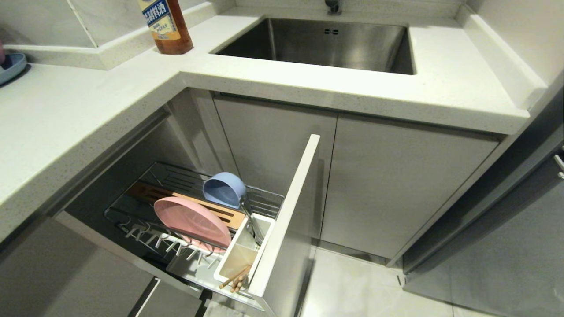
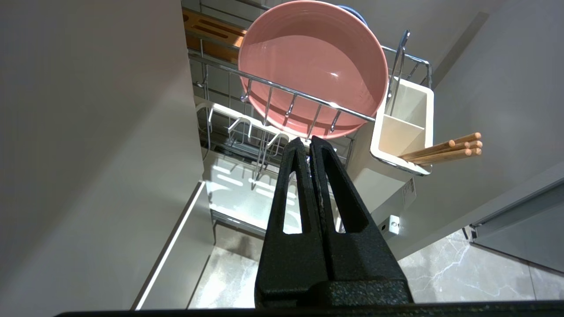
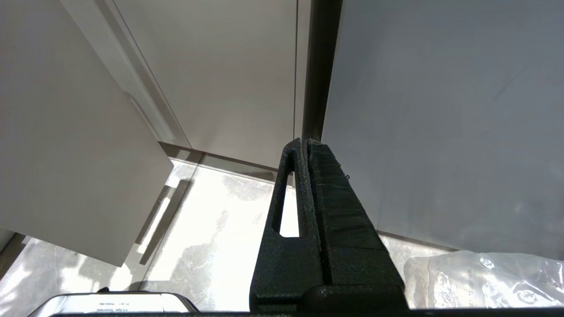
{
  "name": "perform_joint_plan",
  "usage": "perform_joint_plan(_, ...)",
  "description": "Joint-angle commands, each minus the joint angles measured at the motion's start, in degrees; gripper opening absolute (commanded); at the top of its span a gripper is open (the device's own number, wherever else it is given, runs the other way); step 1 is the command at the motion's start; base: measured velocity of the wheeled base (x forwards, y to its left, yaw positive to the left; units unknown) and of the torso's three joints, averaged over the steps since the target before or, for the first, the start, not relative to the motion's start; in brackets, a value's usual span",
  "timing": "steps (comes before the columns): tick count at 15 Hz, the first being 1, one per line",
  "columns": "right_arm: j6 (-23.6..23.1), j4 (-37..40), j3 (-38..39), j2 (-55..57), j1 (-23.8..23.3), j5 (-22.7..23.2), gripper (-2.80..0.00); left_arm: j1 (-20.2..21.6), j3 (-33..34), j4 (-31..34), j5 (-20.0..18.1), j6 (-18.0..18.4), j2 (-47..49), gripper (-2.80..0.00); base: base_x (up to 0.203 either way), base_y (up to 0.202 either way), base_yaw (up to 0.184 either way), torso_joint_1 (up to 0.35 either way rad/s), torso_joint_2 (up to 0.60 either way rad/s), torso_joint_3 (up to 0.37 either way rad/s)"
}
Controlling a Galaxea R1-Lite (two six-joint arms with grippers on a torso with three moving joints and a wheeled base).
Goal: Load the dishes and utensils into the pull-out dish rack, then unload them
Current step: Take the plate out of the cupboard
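On the counter at the left stands a brown bottle [image 1: 166, 26] with a blue-and-yellow label whose characters are too small to read. Below, the pull-out dish rack [image 1: 200, 229] holds the pink plate [image 1: 192, 220] on edge, the blue bowl [image 1: 224, 189] behind it, and chopsticks [image 1: 234, 278] in the white utensil cup [image 1: 245, 253]. The left gripper [image 2: 306, 141] hangs before the rack, jaws pressed together, empty. The right gripper [image 3: 304, 143], likewise closed, faces cabinet doors.
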State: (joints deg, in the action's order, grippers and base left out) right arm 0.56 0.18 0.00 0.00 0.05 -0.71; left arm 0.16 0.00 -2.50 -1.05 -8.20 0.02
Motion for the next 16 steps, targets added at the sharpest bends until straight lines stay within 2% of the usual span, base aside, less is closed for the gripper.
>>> perform_joint_plan(1, 0.05, -0.01, 0.09, 0.0, 0.04, 0.0, -2.8, 0.02, 0.0, -0.05, 0.0, -0.06, -0.11, -2.8, 0.0, 0.0, 0.0, 0.0, 0.0, 0.0)
perform_joint_plan(16, 0.05, -0.01, 0.09, 0.0, -0.01, 0.0, -2.8, 0.02, 0.0, 0.04, 0.0, -0.66, -0.11, -2.8, 0.0, 0.0, 0.0, 0.0, 0.0, 0.0)
